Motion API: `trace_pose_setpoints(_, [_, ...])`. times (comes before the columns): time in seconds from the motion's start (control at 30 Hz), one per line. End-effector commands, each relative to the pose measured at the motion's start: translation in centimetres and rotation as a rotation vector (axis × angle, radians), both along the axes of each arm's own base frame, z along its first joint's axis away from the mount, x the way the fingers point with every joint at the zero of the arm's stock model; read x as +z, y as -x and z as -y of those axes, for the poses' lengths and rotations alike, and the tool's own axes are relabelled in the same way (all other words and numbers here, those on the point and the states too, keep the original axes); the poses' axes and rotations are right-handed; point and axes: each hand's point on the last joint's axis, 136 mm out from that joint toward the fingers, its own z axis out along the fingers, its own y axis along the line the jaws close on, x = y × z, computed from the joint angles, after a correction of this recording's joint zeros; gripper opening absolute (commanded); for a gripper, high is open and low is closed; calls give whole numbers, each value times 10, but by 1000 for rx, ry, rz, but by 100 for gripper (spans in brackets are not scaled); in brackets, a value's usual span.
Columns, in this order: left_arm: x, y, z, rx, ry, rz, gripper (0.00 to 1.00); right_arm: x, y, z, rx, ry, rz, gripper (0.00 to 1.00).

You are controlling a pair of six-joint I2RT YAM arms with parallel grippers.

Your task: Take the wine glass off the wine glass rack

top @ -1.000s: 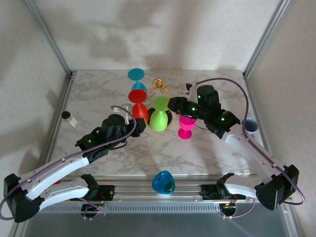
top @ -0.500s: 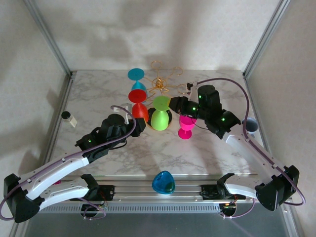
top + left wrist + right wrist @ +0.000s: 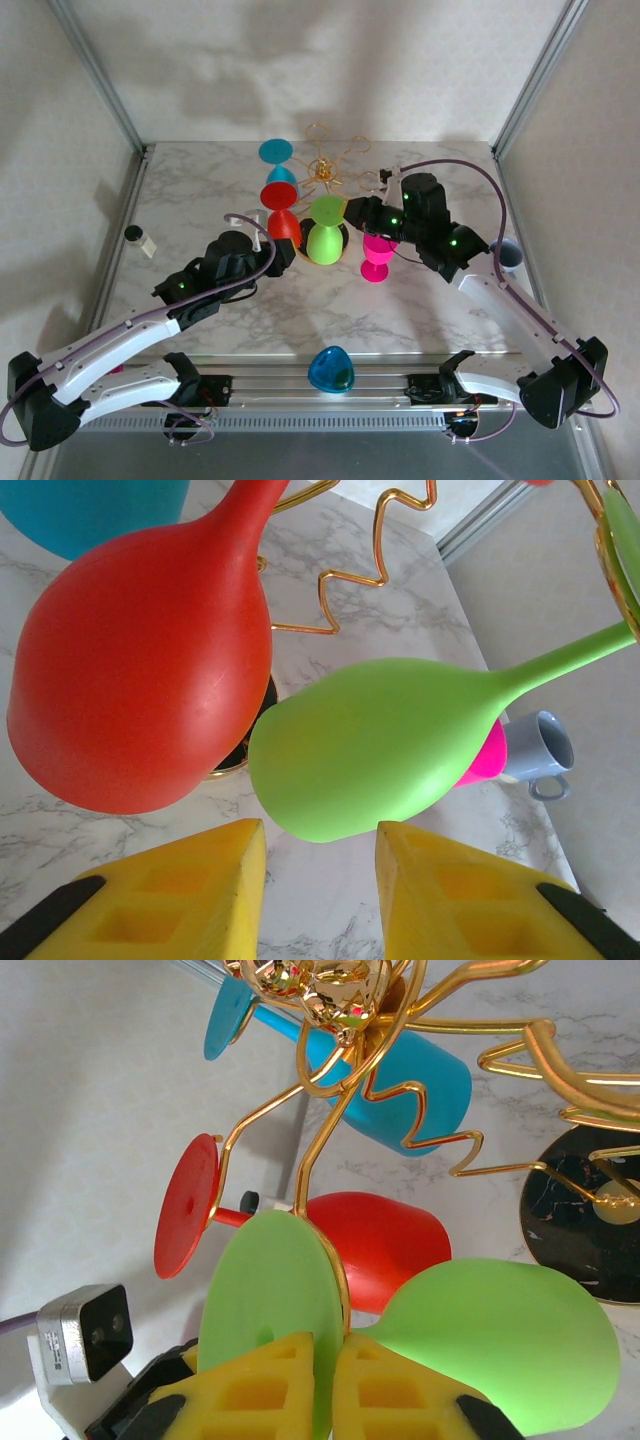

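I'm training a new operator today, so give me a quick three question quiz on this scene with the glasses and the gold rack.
1. True or false: the right gripper is shut on the foot of the green wine glass.
2. Which glass stands upright on the table, off the wine glass rack? A red, B pink, C green.
3. Fill in: the jaws of the left gripper stand ___.
Key: 1 true; 2 B, the pink glass; 3 open.

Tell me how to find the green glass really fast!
Look at the gold wire rack at the back of the marble table. On its near side, between a red glass and a pink glass, hangs the green wine glass. It is the only lime-coloured one, upside down.
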Motion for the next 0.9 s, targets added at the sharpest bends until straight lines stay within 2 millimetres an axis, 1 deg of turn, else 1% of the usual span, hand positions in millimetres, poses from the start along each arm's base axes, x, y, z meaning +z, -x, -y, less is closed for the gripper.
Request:
trace_pose_setpoints(0.0, [6,0,-2,2,24,19,35,15,5,5,9,-22,55,6])
trace_pose_setpoints(0.33, [7,0,-2,3,28,21,35,22,8,6,13,-37,64,1])
trace_pose_setpoints(0.73, [8,0,-4,7,31,26,35,34,12,4,29,-72,86,0])
trace_pose_setpoints(0.87, [6,0,-3,7,34,24,35,34,12,2,38,-79,82,0])
